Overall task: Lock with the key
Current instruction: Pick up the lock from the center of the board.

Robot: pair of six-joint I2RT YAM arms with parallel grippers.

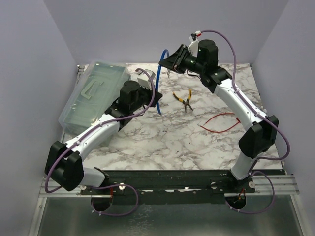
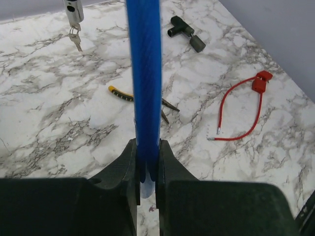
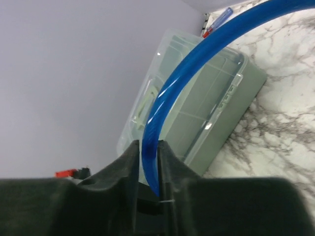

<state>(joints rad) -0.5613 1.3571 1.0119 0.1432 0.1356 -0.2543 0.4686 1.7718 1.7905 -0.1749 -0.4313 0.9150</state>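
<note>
1. Worktop, white with grey marbling, carries everything here.
2. Clear plastic box lies at the back left corner with its lid shut and a handle on top. What is inside cannot be made out through the lid. A screwdriver lies just behind it.
3. Blue cable arches up off the worktop between the two arms.
4. Left gripper is clamped tight on the cable's lower end.
5. Right gripper is raised at the back and has the cable's upper end loosely between its fingers.
6. Red wire lies loose on the right.
7. Yellow-handled pliers lie mid-worktop, to the right of the cable.
8. Keys lie with a silver lock head on the worktop, well apart from the left gripper.
</note>
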